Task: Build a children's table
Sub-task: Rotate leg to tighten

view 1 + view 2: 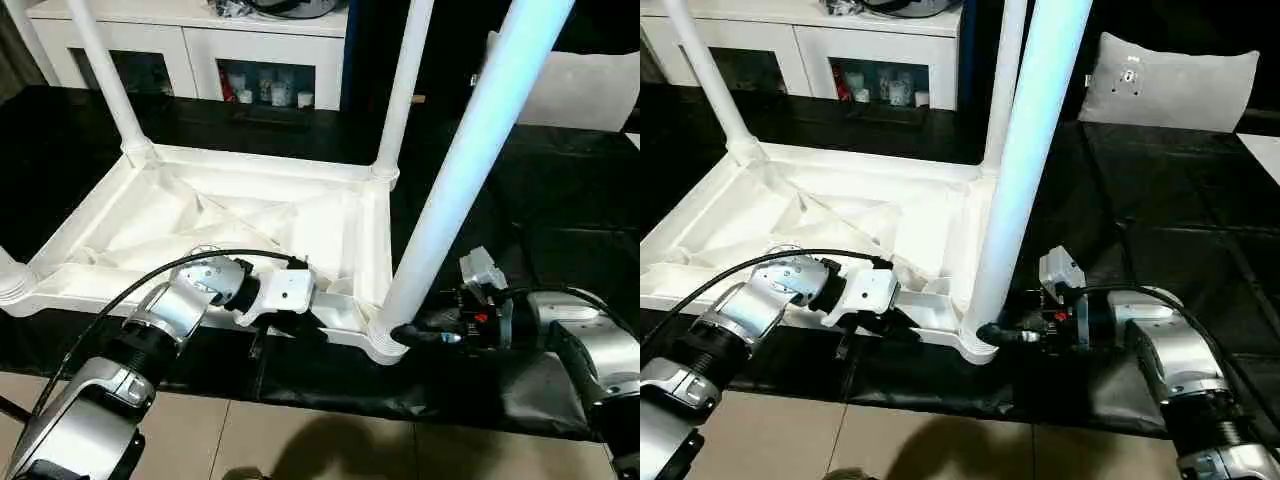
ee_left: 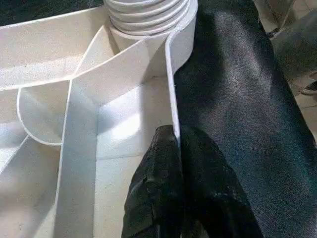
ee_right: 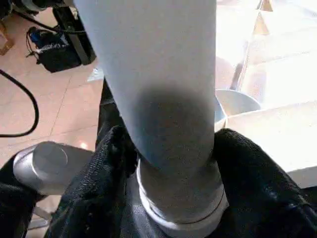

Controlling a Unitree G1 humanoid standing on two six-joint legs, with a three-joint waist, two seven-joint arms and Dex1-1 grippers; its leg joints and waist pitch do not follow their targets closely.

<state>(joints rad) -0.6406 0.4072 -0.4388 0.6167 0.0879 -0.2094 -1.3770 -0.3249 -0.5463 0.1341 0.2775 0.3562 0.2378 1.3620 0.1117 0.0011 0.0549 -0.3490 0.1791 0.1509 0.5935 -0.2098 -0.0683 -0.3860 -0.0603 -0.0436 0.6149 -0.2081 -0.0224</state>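
Note:
The white table top (image 1: 250, 215) lies upside down on a black cloth, its X-ribbed underside facing up. Two legs stand in the far corner sockets, the far left leg (image 1: 105, 70) and the far right leg (image 1: 405, 80). A third leg (image 1: 470, 160) rises from the near right socket (image 1: 385, 340). My right gripper (image 1: 408, 335) is shut on the base of this leg, and its black fingers (image 3: 247, 168) wrap both sides of it. My left gripper (image 1: 295, 325) is shut on the top's near rim (image 2: 171, 74), with one finger (image 2: 158, 188) inside the wall and the other outside.
A white cabinet (image 1: 200, 40) with glass doors stands behind the work. A white cushion (image 1: 1170, 85) lies at the back right on the black cloth (image 1: 560, 200). Tiled floor (image 1: 300, 440) runs along the near side. Black bags and cables (image 3: 54, 49) sit on the floor.

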